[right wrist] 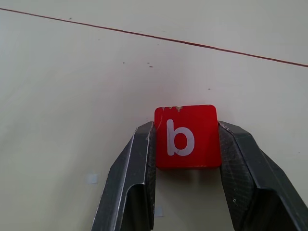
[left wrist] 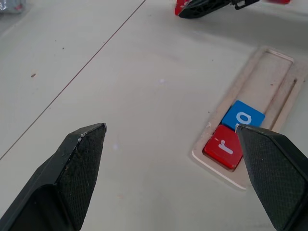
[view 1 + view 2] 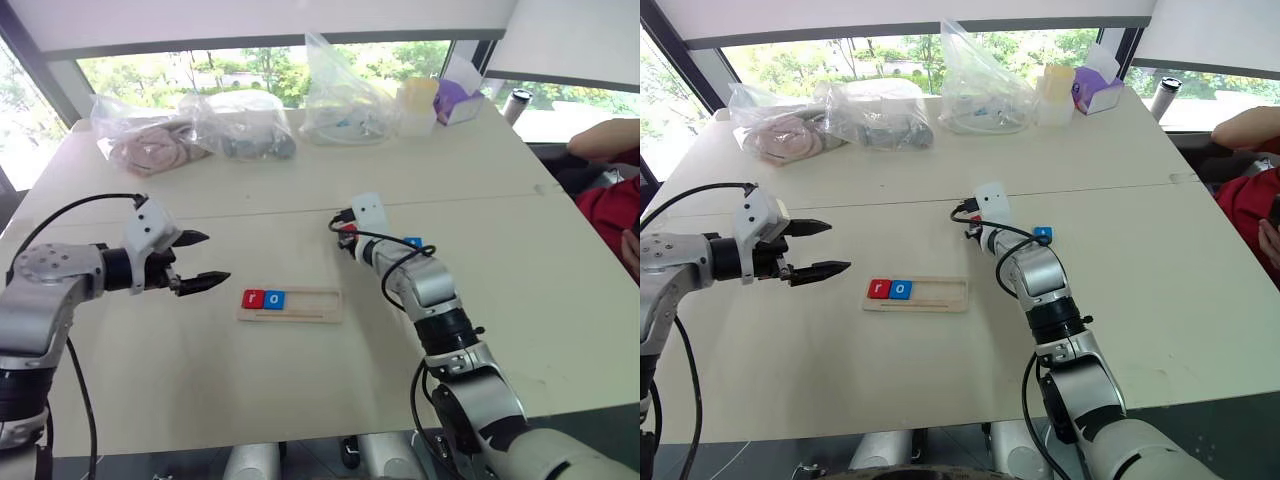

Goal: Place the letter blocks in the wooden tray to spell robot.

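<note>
Nearest the robot, a broad strip of bare table point(image 3: 200, 400) runs from the near edge up to the wooden tray point(image 3: 310, 305), with open surface on both sides of it.

The tray lies lengthwise left to right near the table's middle. A red r block point(image 3: 253, 298) fills its left end and a blue o block point(image 3: 274, 299) sits touching it on the right; the remaining length of the tray is bare wood inside the raised rim.

The left gripper point(image 3: 205, 258) hovers left of the tray, jaws spread wide and released, holding nothing.

Beyond the tray's right end, the right gripper point(image 1: 185, 159) rests low at the table surface. Its jaws are clenched on a red b block point(image 1: 185, 136), one finger against each side edge. A blue block point(image 3: 413, 243) lies on the table just right of this gripper; its letter cannot be read.

A seam line point(image 3: 250, 215) crosses the table past the grippers. Clear plastic bags point(image 3: 190, 135) and a purple box point(image 3: 455, 100) line the far edge. A person's red sleeve point(image 3: 610, 210) shows at the right side.
</note>
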Tool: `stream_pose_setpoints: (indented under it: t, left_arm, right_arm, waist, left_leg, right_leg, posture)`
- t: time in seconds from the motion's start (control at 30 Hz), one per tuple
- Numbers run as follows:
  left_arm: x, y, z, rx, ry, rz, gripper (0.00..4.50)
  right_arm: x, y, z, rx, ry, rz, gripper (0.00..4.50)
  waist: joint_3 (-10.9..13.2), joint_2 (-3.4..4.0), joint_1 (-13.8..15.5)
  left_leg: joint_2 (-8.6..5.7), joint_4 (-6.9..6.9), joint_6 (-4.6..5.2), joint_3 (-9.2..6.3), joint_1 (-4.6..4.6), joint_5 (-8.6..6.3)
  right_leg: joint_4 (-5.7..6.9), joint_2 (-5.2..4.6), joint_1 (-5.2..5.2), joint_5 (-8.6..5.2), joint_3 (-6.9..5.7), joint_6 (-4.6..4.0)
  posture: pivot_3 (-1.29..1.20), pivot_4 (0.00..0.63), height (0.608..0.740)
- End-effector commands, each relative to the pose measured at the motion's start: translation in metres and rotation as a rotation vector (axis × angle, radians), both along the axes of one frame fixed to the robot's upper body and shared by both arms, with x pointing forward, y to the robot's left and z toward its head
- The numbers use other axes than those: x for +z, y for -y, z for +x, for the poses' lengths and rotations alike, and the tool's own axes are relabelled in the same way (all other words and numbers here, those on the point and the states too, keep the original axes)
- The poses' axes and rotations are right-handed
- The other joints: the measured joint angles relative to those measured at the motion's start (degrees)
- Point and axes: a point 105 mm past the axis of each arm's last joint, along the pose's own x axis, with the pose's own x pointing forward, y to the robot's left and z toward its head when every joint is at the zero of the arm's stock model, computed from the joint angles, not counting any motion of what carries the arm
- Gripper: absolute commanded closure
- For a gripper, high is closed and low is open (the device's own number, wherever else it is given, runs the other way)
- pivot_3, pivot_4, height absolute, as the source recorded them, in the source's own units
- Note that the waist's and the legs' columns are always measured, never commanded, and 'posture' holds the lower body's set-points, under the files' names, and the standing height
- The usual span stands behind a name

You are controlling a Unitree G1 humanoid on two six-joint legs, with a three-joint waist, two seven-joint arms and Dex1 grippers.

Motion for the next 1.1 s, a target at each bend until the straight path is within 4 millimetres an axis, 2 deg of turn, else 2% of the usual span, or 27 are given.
stream_pose_setpoints:
  t: [0.03,0.13,0.27,0.37,0.47,0.7,0.8,0.9,1.1]
  left_arm:
    - [0.004,0.017,-0.004,-0.068,0.016,-0.011,0.00]
    - [-0.001,0.022,-0.002,-0.081,0.000,-0.026,0.00]
    - [-0.004,0.025,0.001,-0.097,-0.014,-0.031,0.00]
    - [-0.006,0.027,0.005,-0.112,-0.024,-0.031,0.00]
    - [-0.008,0.028,0.009,-0.123,-0.031,-0.025,0.00]
    - [-0.011,0.032,0.014,-0.141,-0.034,-0.027,0.00]
    - [-0.011,0.033,0.014,-0.141,-0.032,-0.030,0.00]
    - [-0.014,0.034,0.013,-0.141,-0.034,-0.025,0.00]
    - [-0.016,0.033,0.012,-0.132,-0.036,-0.027,0.00]
  right_arm:
    - [0.057,0.025,-0.019,-0.023,0.172,0.042,3.32]
    - [0.057,0.052,-0.060,-0.104,0.111,0.059,3.32]
    - [0.039,0.054,-0.102,-0.145,-0.034,0.090,3.32]
    - [0.024,0.055,-0.120,-0.182,-0.090,0.106,3.32]
    - [0.012,0.062,-0.129,-0.243,-0.123,0.102,3.32]
    - [-0.010,0.081,-0.136,-0.387,-0.203,0.077,3.32]
    - [-0.014,0.094,-0.133,-0.446,-0.222,0.043,3.32]
    - [-0.013,0.098,-0.129,-0.455,-0.214,0.031,3.32]
    - [-0.019,0.097,-0.134,-0.445,-0.236,0.016,0.26]
  waist:
    - [0.00,0.00,0.23]
    - [-0.04,-0.06,0.62]
    - [-0.03,-0.05,0.12]
    - [-0.03,-0.05,-0.12]
    - [-0.02,-0.04,-0.18]
    - [-0.03,-0.05,-0.14]
    - [-0.03,-0.05,-0.16]
    - [-0.03,-0.05,-0.14]
    - [-0.03,-0.06,-0.16]
  left_leg:
    - [-0.02,0.01,0.00,0.00,-0.01,0.00]
    - [-0.08,0.02,-0.01,0.00,-0.04,0.00]
    - [-0.06,-0.03,-0.01,-0.01,0.04,0.00]
    - [0.02,-0.02,-0.01,-0.04,0.13,0.00]
    - [0.03,-0.02,-0.01,-0.14,0.16,0.01]
    - [0.01,-0.02,-0.05,-0.08,0.06,0.03]
    - [-0.01,-0.04,-0.05,-0.04,0.04,0.03]
    - [-0.02,-0.03,-0.05,-0.04,0.05,0.03]
    - [0.00,-0.08,-0.05,-0.08,0.06,0.02]
  right_leg:
    - [0.00,-0.03,0.00,-0.01,0.00,0.03]
    - [-0.04,-0.13,0.03,-0.07,-0.03,0.12]
    - [-0.03,-0.06,0.04,-0.09,-0.02,0.11]
    - [0.00,0.02,0.04,-0.15,-0.01,0.08]
    - [0.01,0.06,0.06,-0.21,-0.09,-0.07]
    - [-0.04,0.04,0.01,-0.23,-0.07,-0.01]
    - [-0.05,0.01,0.00,-0.19,-0.06,0.12]
    - [-0.06,0.00,0.00,-0.27,-0.05,0.00]
    - [-0.05,0.04,0.00,-0.27,-0.06,0.01]
  posture:
    - [0.00,0.150,0.740]
    - [0.00,0.150,0.740]
    - [0.00,0.150,0.740]
    - [0.00,0.150,0.740]
    - [0.00,0.150,0.740]
    - [0.00,0.150,0.740]
    - [0.00,0.150,0.740]
    - [0.00,0.150,0.740]
    - [0.00,0.150,0.740]
